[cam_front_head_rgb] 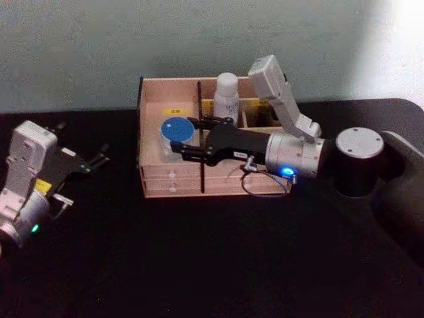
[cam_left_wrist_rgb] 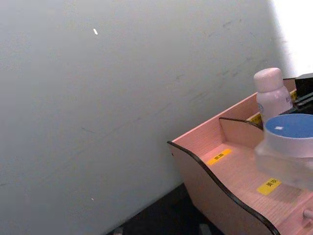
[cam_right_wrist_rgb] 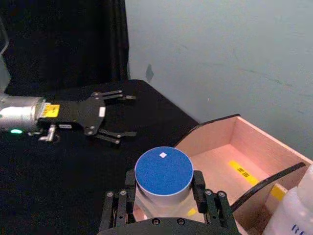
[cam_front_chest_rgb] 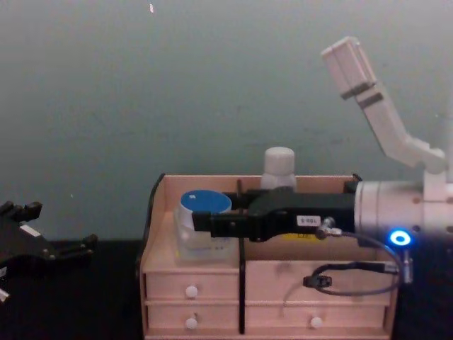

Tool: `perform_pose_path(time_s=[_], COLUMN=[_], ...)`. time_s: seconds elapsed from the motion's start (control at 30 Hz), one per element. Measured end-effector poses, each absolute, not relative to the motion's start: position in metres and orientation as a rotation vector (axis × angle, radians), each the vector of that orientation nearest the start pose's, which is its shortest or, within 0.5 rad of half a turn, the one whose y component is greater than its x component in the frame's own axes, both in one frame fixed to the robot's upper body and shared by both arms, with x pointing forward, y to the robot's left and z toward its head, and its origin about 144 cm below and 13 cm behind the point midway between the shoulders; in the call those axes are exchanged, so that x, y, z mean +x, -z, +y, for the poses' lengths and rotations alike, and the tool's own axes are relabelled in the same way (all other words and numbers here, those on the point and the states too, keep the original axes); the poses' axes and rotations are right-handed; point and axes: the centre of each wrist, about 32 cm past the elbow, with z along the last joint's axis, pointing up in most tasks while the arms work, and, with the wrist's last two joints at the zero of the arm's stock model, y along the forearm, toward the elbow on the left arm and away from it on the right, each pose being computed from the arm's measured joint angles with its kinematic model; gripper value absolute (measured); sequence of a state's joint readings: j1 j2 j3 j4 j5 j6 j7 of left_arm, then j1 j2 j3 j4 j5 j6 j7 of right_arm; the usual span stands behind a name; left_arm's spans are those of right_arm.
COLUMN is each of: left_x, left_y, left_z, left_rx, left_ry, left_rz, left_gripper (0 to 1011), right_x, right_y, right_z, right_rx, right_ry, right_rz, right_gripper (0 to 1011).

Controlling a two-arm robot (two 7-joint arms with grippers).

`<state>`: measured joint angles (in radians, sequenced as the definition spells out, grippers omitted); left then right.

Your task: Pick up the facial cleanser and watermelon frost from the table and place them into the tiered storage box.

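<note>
Right jaws closed on watermelon frost (cam_front_head_rgb: 177, 130), jar between them, over tiered storage box (cam_front_head_rgb: 154, 173)

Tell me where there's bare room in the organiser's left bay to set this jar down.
The right gripper holds the jar over the front of the left bay of the organiser. Behind the jar, the bay floor toward the back wall lies bare. Past the dark divider it is crowded: the white bottle stands there. The left gripper is off to the left over the table.
</note>
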<state>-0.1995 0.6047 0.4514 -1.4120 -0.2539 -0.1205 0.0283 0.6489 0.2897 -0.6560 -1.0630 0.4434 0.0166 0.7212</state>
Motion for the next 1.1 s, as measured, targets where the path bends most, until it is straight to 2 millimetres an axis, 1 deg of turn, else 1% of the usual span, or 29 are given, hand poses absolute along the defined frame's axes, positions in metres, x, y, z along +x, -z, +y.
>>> perform_pose_path(time_s=[0.23,0.73,1.1], left_x=[0.489,0.489,0.489], left_y=[-1.14,-1.14,-1.14], left_z=[0.31,0.31,0.31], left_rx=[0.305,0.304,0.304], left_ry=[-1.248,-1.248,-1.248], left_rz=[-0.285,-0.285,-0.285], left_gripper=[1001,1001,1001], right_x=[0.611,0.626,0.63], right_y=[-1.192,-1.192,-1.19], right_z=[-0.184,-0.181,-0.181], right_rx=[-0.178,-0.184,-0.181], right_ry=[0.482,0.514,0.509], right_rz=[0.0,0.026,0.062], right_gripper=[703,703,703])
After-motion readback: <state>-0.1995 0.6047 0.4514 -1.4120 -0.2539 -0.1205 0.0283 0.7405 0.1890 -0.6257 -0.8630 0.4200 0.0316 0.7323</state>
